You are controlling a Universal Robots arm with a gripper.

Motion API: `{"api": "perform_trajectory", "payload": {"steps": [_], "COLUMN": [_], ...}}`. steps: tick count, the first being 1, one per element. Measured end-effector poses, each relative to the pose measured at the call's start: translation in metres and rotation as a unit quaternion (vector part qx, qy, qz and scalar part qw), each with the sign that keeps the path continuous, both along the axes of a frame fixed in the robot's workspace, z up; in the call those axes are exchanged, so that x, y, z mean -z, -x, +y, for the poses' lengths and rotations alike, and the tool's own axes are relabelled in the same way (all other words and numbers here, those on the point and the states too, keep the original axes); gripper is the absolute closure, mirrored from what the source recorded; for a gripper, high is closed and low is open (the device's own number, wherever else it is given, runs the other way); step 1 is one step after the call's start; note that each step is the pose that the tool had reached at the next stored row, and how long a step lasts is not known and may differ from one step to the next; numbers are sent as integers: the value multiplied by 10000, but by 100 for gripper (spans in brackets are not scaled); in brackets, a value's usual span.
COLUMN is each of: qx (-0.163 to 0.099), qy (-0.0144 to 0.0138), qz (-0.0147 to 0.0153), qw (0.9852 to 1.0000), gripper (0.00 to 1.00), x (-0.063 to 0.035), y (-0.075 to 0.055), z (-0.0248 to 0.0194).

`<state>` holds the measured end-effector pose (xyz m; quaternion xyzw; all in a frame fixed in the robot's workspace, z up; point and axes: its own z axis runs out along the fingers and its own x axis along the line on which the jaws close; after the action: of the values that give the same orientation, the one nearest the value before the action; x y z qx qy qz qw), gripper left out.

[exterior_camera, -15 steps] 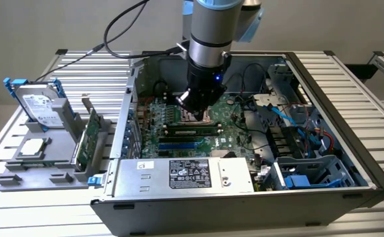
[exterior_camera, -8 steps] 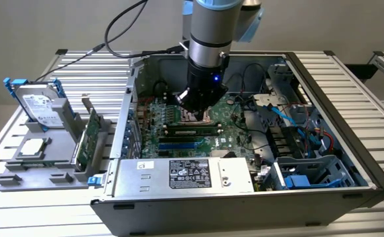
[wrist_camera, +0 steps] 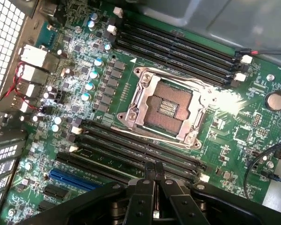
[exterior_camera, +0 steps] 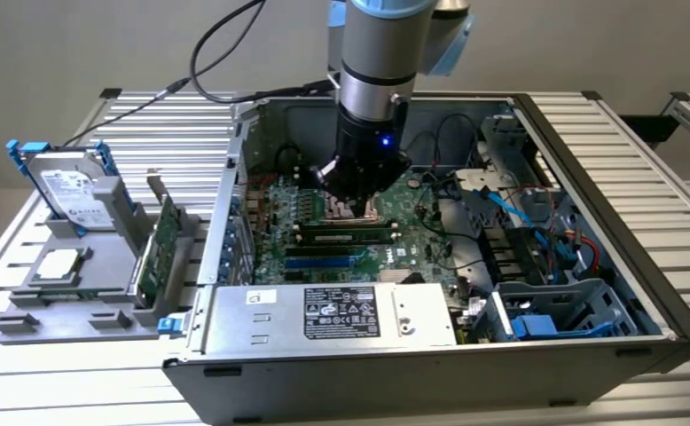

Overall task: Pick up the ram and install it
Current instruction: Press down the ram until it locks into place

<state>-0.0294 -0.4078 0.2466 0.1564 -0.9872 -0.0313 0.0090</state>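
The black two-finger gripper, fingers pressed together and holding nothing, is hovering over the long green ram stick, which is sitting in a black memory slot beside the bare metal processor socket.

Slatted table under computer case

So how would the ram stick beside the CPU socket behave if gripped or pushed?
The ram looks a thin flat board: probably stiff and light. Standing on its narrow edge, it would likely tip if unsupported. As bare circuitry, it is likely fragile.
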Motion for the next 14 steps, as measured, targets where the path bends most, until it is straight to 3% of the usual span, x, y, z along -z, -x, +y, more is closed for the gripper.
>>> {"api": "perform_trajectory", "payload": {"steps": [6, 14], "qx": [345, 805], "qy": [0, 0], "qz": [0, 0], "qw": [9994, 9968], "gripper": [89, 89], "x": [0, 0], "y": [1, 2], "z": [0, 0]}}
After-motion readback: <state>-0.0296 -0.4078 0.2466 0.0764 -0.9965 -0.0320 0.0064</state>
